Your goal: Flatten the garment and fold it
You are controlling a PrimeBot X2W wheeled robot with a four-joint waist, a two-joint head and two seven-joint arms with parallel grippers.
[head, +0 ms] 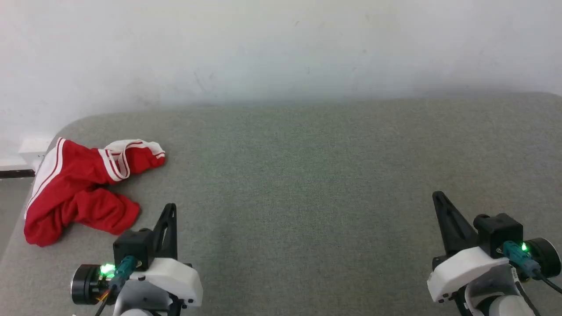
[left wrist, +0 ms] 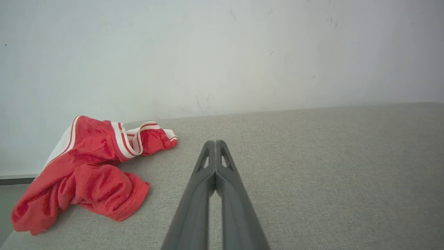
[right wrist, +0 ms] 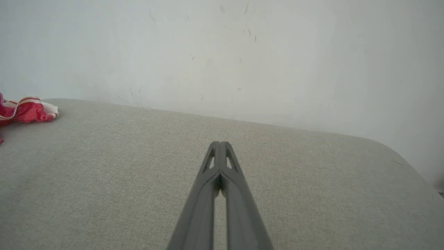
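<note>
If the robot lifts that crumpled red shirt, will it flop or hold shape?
Probably flops: the garment lies in crumpled folds. Likely light; the fabric looks thin. A push could drop it: it sits at the edge of the grey surface.

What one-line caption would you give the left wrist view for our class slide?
Shut left gripper points across the grey surface, crumpled red garment lying apart to its left.

Head camera looks down over the bench (head: 307, 175); both wrist cameras skim low toward the wall (left wrist: 242, 52), sharing the garment (left wrist: 86, 170).
</note>
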